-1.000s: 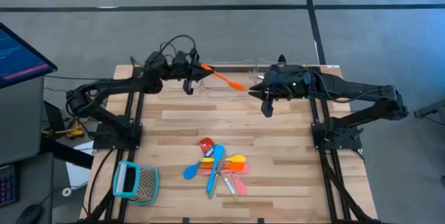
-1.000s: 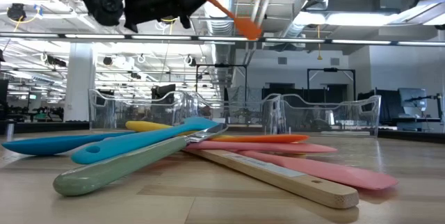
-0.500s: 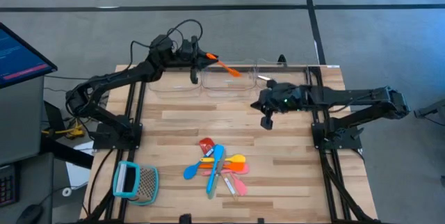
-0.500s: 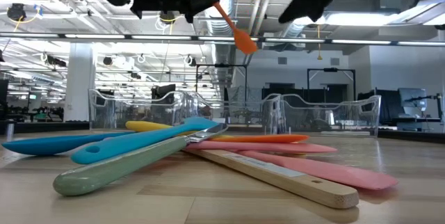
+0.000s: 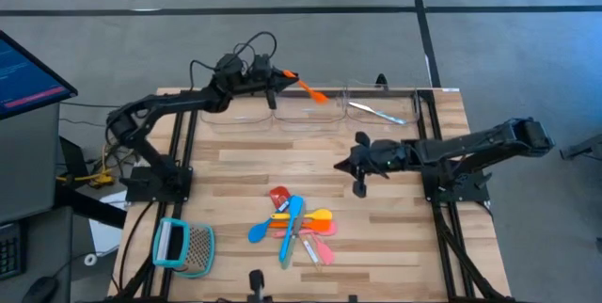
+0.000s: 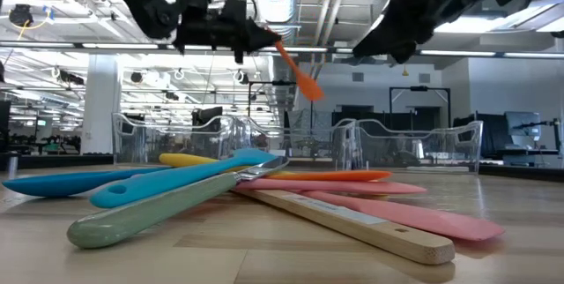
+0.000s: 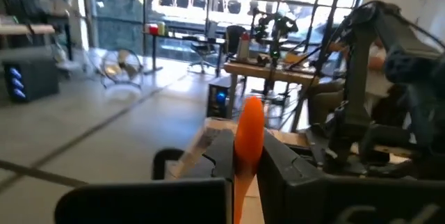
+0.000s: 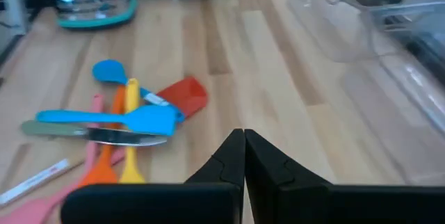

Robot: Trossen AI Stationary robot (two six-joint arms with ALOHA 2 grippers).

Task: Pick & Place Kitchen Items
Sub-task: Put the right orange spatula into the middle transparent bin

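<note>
The left gripper (image 5: 280, 79), up near the far edge of the wooden tabletop (image 5: 235, 167), is clamped on the handle of a slim orange plastic spatula (image 5: 310, 89). The spatula's long axis runs out from the fingers toward the right edge, its blade hanging over the row of clear plastic bins (image 5: 310, 115); 1 silvery metal piece (image 5: 374, 111) already lies in the right-hand bin.

The right gripper (image 5: 358, 166), pinched closed and empty, hovers over mid-table. The heap of blue, yellow, pink and red-headed utensils (image 5: 296, 225) lies from it toward the near edge, so this arm looks nearer for the next pick.
</note>
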